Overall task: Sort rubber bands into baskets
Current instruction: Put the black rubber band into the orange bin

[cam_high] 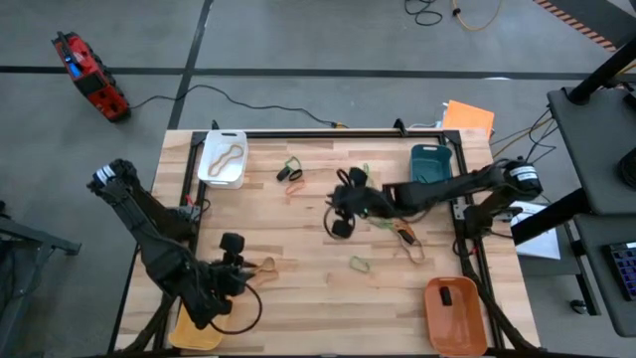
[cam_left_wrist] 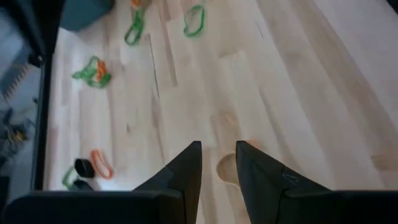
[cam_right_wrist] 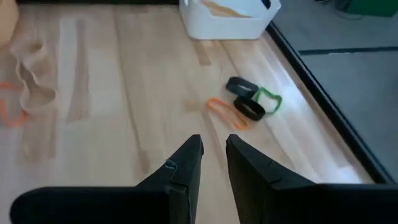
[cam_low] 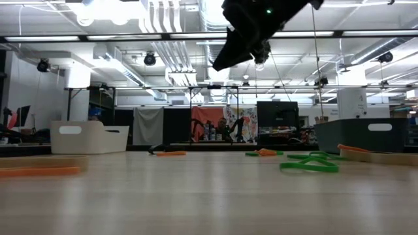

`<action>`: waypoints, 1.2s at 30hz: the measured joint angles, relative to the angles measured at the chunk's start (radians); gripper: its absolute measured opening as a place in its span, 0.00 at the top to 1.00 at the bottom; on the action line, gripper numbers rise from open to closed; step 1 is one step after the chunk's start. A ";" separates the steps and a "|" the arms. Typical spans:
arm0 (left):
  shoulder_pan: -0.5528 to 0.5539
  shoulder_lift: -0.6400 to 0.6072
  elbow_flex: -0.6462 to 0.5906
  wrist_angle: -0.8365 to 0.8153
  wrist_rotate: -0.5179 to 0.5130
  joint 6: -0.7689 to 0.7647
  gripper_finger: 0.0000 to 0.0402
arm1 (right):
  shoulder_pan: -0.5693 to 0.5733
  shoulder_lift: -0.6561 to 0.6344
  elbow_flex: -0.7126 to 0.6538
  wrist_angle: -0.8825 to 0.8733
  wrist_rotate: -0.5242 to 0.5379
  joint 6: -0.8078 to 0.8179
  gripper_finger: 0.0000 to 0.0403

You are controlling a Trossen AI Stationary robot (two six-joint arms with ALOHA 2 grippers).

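Note:
Rubber bands lie scattered on the wooden table: a black, green and orange cluster [cam_high: 290, 171] [cam_right_wrist: 245, 102], a green one [cam_high: 360, 264] [cam_low: 312, 163], an orange-tan one [cam_high: 407, 239], and tan and orange ones [cam_high: 266, 267] by my left gripper. The white basket [cam_high: 221, 159] holds a tan band. The teal basket [cam_high: 430, 162], the orange basket [cam_high: 454, 313] and the yellow basket [cam_high: 194, 333], partly under my left arm, stand at the other corners. My left gripper [cam_left_wrist: 219, 158] hovers over a tan band [cam_left_wrist: 227, 169], its fingers a narrow gap apart and empty. My right gripper [cam_right_wrist: 214, 149] is above mid-table, also narrowly open and empty.
Black cable loops hang from both wrists [cam_high: 338, 227] [cam_high: 243, 308]. A black frame runs along the table's far edge and sides [cam_high: 467, 249]. Bare wood lies between the two grippers [cam_high: 298, 239]. Beyond the table are a red tool [cam_high: 89, 75] and a side desk [cam_high: 596, 139].

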 joint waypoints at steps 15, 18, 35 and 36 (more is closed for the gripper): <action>0.033 -0.319 -0.360 0.329 -0.297 0.049 0.79 | -0.193 0.016 0.205 -0.282 -0.183 -0.246 0.83; 0.034 -0.366 -0.401 0.338 -0.390 0.045 0.79 | -0.210 0.033 0.258 -0.368 -0.186 -0.392 0.83; 0.034 -0.437 -0.409 0.330 -0.570 0.069 0.79 | -0.320 0.305 0.453 -0.256 -0.289 -0.398 0.83; 0.034 -0.437 -0.409 0.331 -0.570 0.069 0.79 | -0.321 0.326 0.453 -0.237 -0.292 -0.399 0.83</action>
